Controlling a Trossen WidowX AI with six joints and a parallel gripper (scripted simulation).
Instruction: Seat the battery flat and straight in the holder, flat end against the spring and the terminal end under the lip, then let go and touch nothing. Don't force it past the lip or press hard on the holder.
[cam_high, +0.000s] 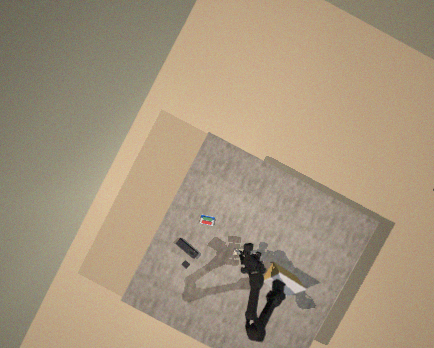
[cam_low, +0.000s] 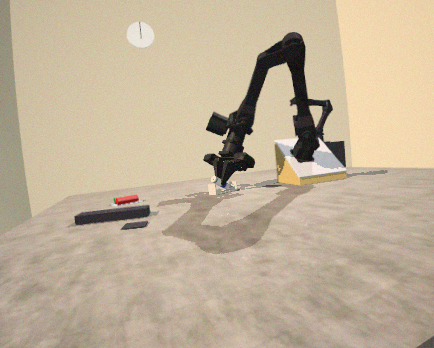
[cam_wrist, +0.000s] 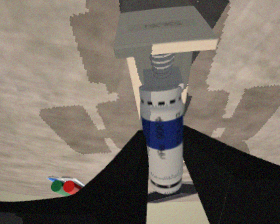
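Gripper (cam_wrist: 164, 181) narrowly parted, clamped on battery (cam_wrist: 161, 136), white with blue band. Battery low over holder (cam_wrist: 168, 46), near bench's middle; far end meets spring (cam_wrist: 161, 61). Seating depth unclear. Black bar (cam_low: 112, 214), red cylinder (cam_low: 127, 199) well apart toward neighbouring edge.

In the exterior view we see the bar (cam_low: 112, 215) at the left on the worktop (cam_low: 300, 260), a small flat plate (cam_low: 134, 225) just before it, a cylinder (cam_low: 127, 199) just behind it. The wedge block (cam_low: 306, 171) sits right of centre; the holder (cam_low: 219, 188) lies under the tool (cam_low: 226, 178), centre frame.
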